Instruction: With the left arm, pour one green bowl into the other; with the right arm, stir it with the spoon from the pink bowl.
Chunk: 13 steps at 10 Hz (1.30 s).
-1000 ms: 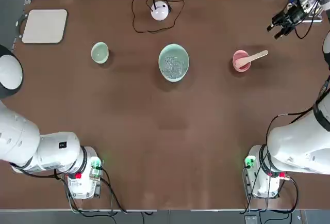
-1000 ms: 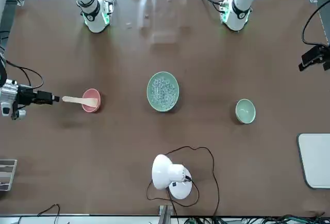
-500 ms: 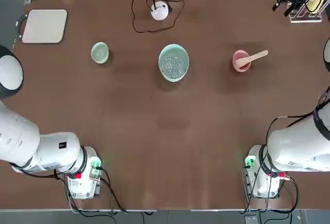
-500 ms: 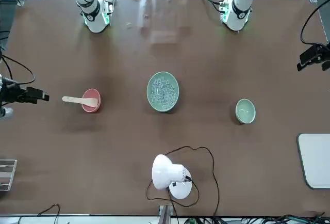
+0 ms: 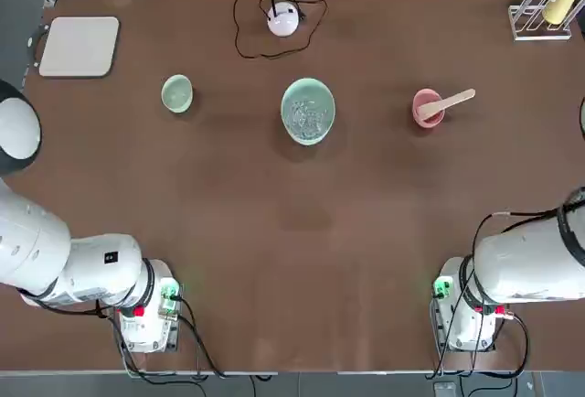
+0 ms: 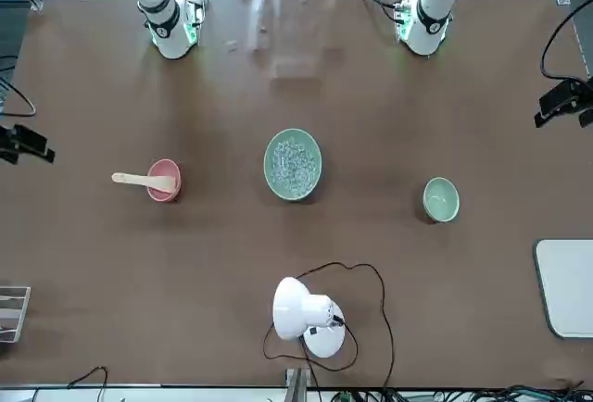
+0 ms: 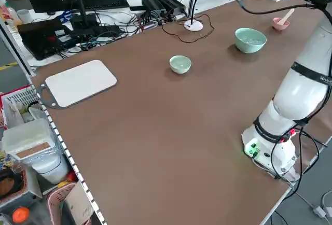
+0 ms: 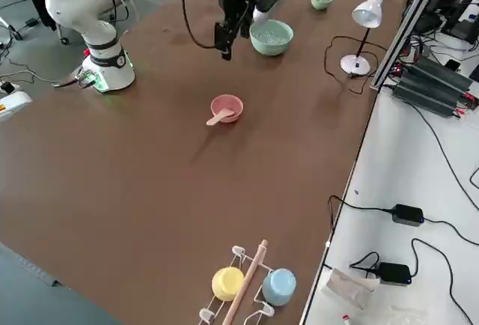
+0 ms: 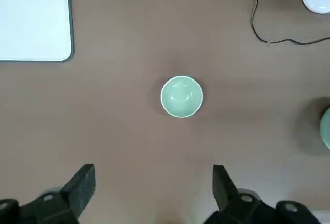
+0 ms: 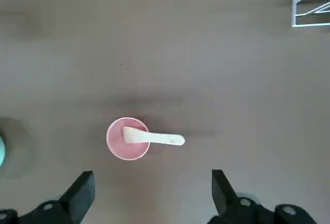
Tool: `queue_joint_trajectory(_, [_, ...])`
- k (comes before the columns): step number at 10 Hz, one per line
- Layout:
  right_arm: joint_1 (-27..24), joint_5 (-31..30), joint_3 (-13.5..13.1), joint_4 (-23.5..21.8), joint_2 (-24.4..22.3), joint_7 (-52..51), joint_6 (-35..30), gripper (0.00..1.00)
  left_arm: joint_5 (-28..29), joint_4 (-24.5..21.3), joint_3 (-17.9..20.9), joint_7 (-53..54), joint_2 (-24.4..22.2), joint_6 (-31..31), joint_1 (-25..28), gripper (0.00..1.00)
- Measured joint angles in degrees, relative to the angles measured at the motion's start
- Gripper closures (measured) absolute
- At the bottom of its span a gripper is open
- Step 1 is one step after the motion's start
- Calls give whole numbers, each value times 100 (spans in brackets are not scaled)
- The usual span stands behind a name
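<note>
The small green bowl (image 5: 177,93) stands at the table's left, and the large green bowl (image 5: 308,111), holding small pale bits, stands in the middle. On the right, the pink bowl (image 5: 426,109) has the wooden spoon (image 5: 452,100) resting in it, handle out over the rim. My left gripper (image 9: 153,170) hangs open high over the small green bowl (image 9: 181,96), with nothing between its fingers. My right gripper (image 10: 152,175) is open and empty high above the pink bowl (image 10: 127,138) and spoon (image 10: 160,139). Neither gripper shows in the top view.
A white desk lamp (image 5: 283,18) with a looped cable stands behind the large bowl. A white board (image 5: 79,46) lies at the far left corner. A wire rack with cups (image 5: 547,4) sits at the far right corner.
My right gripper has drawn back from the spoon's handle and risen out of the top view. My left gripper and the bowls have not moved.
</note>
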Motion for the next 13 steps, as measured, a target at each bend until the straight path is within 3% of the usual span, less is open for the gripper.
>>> queue_joint_trajectory(4, [413, -133, 22, -89, -572, 594, -538, 0, 0, 16, 9, 0, -2, 0, 39, 0])
queue_joint_trajectory(8, [420, -144, 66, -1382, -1795, 596, -329, 0, 1, 24, 14, 0, -6, 0, 60, 0])
queue_joint_trajectory(13, [434, -184, 255, -1366, -1860, 623, -442, 0, 1, 26, 14, 0, -7, 0, 62, 0])
